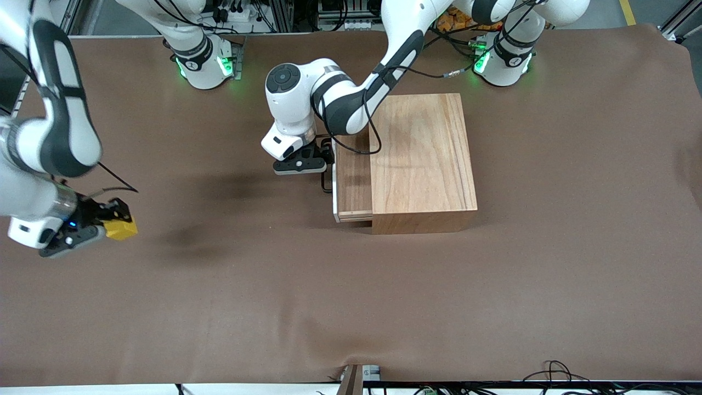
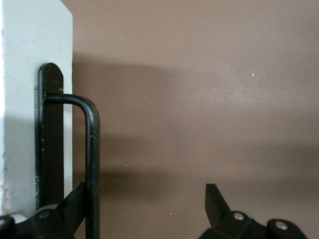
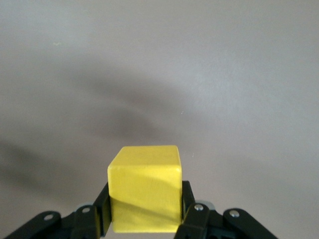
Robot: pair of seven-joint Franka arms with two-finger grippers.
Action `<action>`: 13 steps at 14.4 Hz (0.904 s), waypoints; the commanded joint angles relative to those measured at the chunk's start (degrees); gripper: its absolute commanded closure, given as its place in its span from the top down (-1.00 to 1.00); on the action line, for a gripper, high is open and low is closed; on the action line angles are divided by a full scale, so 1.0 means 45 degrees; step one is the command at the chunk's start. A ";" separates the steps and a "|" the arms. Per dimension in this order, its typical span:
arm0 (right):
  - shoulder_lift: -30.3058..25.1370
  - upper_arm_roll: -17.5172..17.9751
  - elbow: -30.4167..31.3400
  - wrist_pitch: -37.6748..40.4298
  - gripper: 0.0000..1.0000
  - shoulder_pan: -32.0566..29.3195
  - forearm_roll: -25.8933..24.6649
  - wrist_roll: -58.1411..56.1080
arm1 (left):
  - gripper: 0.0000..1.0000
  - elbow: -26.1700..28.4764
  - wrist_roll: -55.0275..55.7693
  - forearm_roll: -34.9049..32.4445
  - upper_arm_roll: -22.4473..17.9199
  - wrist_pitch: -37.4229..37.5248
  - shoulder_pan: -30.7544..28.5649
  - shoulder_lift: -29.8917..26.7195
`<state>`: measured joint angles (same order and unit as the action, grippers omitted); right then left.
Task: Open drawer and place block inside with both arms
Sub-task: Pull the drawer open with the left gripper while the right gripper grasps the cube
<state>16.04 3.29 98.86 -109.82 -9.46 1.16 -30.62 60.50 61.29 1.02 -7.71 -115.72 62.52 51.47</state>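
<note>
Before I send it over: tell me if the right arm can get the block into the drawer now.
Probably yes. The drawer is part open, its tray bare, with only the left gripper at the handle. The right gripper holds the block.

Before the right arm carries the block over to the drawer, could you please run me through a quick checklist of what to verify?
1. Block held: ok. The right gripper is shut on the yellow block, with a finger on either side.
2. Block lifted: ok. In the front view it hangs over the brown cloth, with its shadow apart from it.
3. Drawer open: ok, partly. The drawer is slid partway out of the wooden box, with bare tray floor showing.
4. Left gripper: open, one finger behind the black handle, not clamped.
5. Room for the block: cannot tell.
</note>
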 commanded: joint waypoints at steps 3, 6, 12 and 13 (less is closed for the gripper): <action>-0.0263 0.0127 -0.2826 0.4167 -0.87 0.0032 0.0874 0.0298 | 1.00 -0.0397 0.0734 0.0379 0.0404 -0.2250 0.0110 0.0614; -0.0282 0.0127 -0.2808 0.4578 -0.87 0.0305 0.1790 0.1818 | 1.00 -0.0378 0.1067 0.0379 0.0561 -0.2799 0.0206 0.0555; -0.1004 0.0147 -0.2789 0.5048 -0.87 0.1846 0.2008 0.4863 | 1.00 -0.0378 0.1670 0.0379 0.0619 -0.3285 0.0324 0.0536; -0.1141 0.0147 -0.2769 0.5261 -0.86 0.2178 0.2028 0.5586 | 1.00 -0.0397 0.1943 0.0379 0.0619 -0.3520 0.0383 0.0516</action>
<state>13.15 4.21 86.46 -88.11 -2.32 9.73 -11.41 61.15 67.66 1.60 -5.22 -128.84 63.71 52.60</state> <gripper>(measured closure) 0.441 0.000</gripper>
